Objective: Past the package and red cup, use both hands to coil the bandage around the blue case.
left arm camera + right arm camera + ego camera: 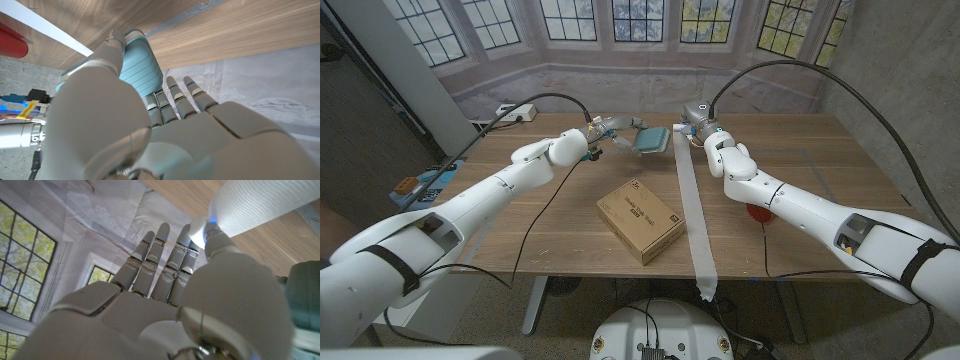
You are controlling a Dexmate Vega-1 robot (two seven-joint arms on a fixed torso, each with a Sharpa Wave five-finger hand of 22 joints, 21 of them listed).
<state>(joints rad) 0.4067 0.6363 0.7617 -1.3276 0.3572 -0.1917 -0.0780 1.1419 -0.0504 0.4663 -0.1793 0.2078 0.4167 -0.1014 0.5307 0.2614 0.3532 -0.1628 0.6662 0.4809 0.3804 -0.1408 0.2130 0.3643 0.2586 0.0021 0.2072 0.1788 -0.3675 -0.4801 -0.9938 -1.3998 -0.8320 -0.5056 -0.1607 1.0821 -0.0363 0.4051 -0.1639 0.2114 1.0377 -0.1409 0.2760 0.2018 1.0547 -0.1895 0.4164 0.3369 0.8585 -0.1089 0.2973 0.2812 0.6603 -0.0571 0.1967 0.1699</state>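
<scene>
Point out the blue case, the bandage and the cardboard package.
blue case (650, 139): head view, its ribbed top face.
bandage (694, 215): head view, middle of the flat white strip.
cardboard package (640, 219): head view, centre of its top.

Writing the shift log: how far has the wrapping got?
Barely begun. Done: left hand holds the blue case past the package. In hand: right hand holds the bandage's far end beside the case. Left: every turn; the strip lies straight down the table.
</scene>
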